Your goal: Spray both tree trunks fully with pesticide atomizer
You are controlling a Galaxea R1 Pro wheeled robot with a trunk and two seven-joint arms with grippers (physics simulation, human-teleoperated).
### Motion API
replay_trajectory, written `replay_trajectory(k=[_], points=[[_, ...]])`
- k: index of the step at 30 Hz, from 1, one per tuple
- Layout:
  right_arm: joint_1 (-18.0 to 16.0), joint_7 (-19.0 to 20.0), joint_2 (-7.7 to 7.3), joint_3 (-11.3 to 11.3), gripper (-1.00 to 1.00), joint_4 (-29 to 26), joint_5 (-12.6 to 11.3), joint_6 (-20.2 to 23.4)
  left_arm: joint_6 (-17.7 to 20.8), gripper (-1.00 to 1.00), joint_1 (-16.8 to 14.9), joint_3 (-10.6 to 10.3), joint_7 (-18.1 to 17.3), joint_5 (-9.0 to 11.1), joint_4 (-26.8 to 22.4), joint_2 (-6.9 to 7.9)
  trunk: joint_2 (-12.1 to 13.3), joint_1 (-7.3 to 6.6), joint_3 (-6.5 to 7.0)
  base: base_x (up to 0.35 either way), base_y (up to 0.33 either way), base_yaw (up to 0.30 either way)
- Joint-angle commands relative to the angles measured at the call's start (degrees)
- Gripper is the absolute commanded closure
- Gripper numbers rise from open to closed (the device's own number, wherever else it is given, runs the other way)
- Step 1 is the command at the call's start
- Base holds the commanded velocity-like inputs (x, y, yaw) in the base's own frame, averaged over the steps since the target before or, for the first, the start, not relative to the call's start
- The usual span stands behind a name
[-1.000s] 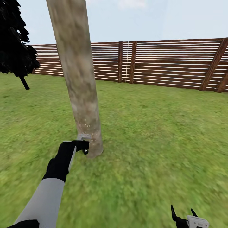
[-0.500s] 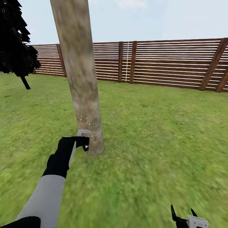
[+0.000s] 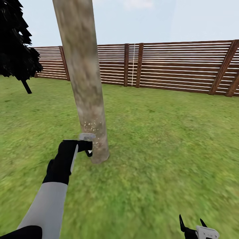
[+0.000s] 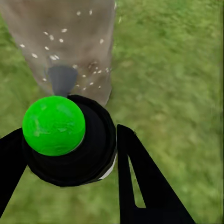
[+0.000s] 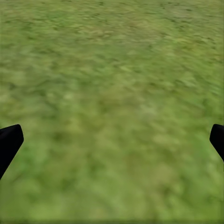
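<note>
A thick grey-tan tree trunk (image 3: 84, 73) rises from the lawn just left of centre in the head view. Pale pesticide specks (image 3: 92, 127) dot its lower part, also seen as white flecks (image 4: 53, 57) on the trunk (image 4: 70, 28) in the left wrist view. My left gripper (image 3: 87, 148) is shut on the pesticide atomizer (image 3: 87, 136), whose grey nozzle almost touches the bark near the trunk's base. Up close, the atomizer (image 4: 93, 149) has a black body and a green ball top, clamped between the left gripper (image 4: 65, 135) fingers (image 4: 140, 182). My right gripper (image 3: 192, 225) hangs open low on the right, holding nothing.
The brown slatted fence (image 3: 172, 66) runs across the back of the grass lawn (image 3: 166, 139). A dark thin-stemmed tree (image 3: 16, 43) stands at far left. Under the right gripper (image 5: 112, 140) there is just grass (image 5: 112, 84).
My left gripper has lifted the atomizer a little up the trunk, and the specks now reach slightly higher on the bark. The view shifted slightly at first. The right gripper stayed still.
</note>
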Motion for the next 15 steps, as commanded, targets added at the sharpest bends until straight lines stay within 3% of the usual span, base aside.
replay_trajectory(k=[1, 5, 6, 7, 9, 11, 15], points=[[0.0, 0.0, 0.0, 0.0, -1.0, 0.0, 0.0, 0.0, 0.02, 1.0, -0.32, -0.03, -0.04, -0.33, -0.49, -0.36, 0.0, 0.0, 0.0, 0.0, 0.0, 0.0], [0.0, 0.0, 0.0, 0.0, -1.0, 0.0, 0.0, 0.0, 1.04, 1.0, -0.51, 0.52, -0.18, -0.43, -1.54, 0.98, 0.0, 0.0, 0.0, 0.0, 0.0, 0.0], [0.0, 0.0, 0.0, 0.0, -1.0, 0.0, 0.0, 0.0, 2.06, 1.0, -0.54, 0.69, -0.24, -0.36, -1.85, 3.28, 0.0, 0.0, 0.0, 0.0, 0.0, 0.0], [0.0, 0.0, 0.0, 0.0, -1.0, 0.0, 0.0, 0.0, 2.27, 1.0, -0.6, 0.81, -0.29, -0.34, -1.92, 4.64, 0.0, 0.0, 0.0, 0.0, 0.0, 0.0], [0.0, 0.0, 0.0, 0.0, -1.0, 0.0, 0.0, 0.0, 2.42, 1.0, -0.99, 0.84, -0.32, 0.36, -1.95, 5.77, 0.0, 0.0, 0.0, 0.0, 0.0, 0.0], [0.0, 0.0, 0.0, 0.0, -1.0, 0.0, 0.0, 0.0, 4.06, 1.0, -1.43, 0.28, -0.33, 2.61, -2.02, 5.41, 0.0, 0.0, 0.0, 0.0, 0.0, 0.0], [0.0, 0.0, 0.0, 0.0, -1.0, 0.0, 0.0, 0.0, 5.49, 1.0, -3.29, -0.88, -0.33, 3.46, -2.07, 3.96, 0.0, 0.0, 0.0, 0.0, 0.0, 0.0]])
